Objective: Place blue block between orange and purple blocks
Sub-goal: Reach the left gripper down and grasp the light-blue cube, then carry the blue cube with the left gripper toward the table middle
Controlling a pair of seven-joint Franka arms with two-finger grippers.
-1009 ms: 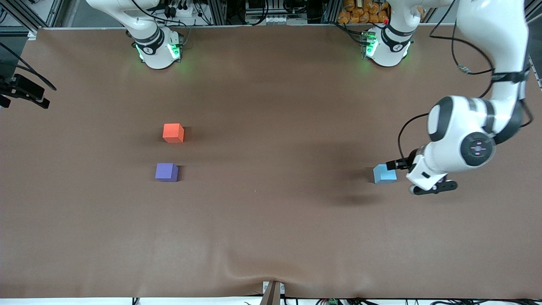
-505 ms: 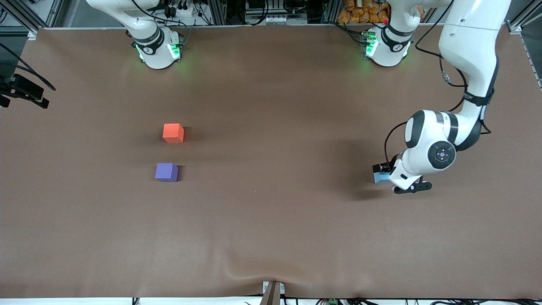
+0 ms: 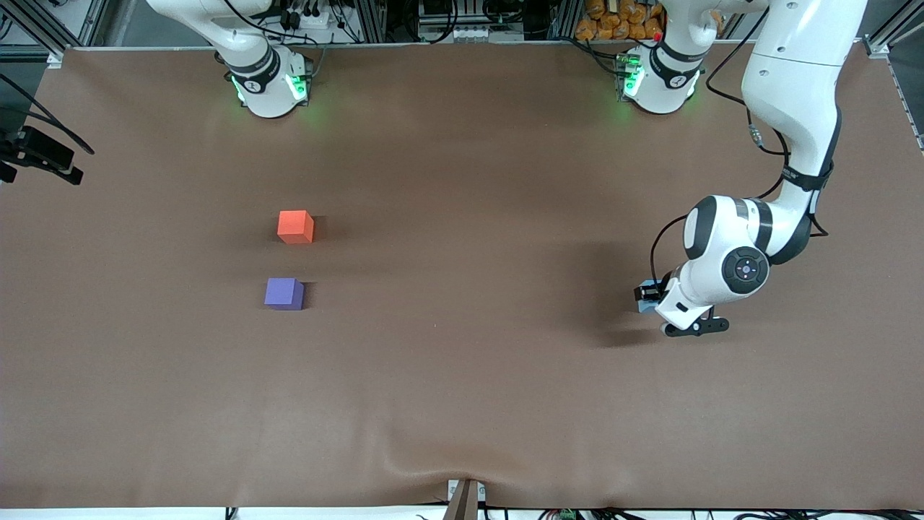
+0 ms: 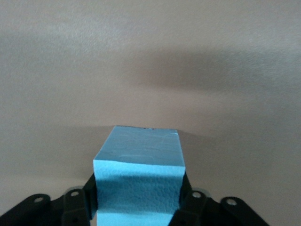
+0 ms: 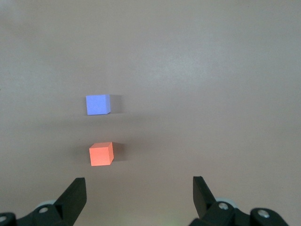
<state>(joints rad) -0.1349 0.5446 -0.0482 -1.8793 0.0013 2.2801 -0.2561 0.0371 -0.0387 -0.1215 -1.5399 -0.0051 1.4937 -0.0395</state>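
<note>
The blue block [image 3: 644, 306] sits on the table toward the left arm's end, mostly hidden under my left gripper [image 3: 651, 297]. In the left wrist view the block [image 4: 138, 155] fills the space between the black fingers [image 4: 90, 195], which press on its two sides. The orange block [image 3: 295, 226] and the purple block [image 3: 284, 293] sit apart toward the right arm's end, the purple one nearer the front camera. My right gripper [image 5: 138, 188] is open and empty, up in the air, and looks down on the orange block [image 5: 101, 153] and the purple block [image 5: 98, 104].
A brown cloth [image 3: 462, 361] covers the table, with a wrinkle at its front edge [image 3: 433, 462]. My black right gripper [image 3: 40, 155] juts in at the right arm's end. The arm bases [image 3: 268, 87] stand along the back edge.
My left gripper has moved from beside the blue block to over it and come down around it. The orange and purple blocks have not moved.
</note>
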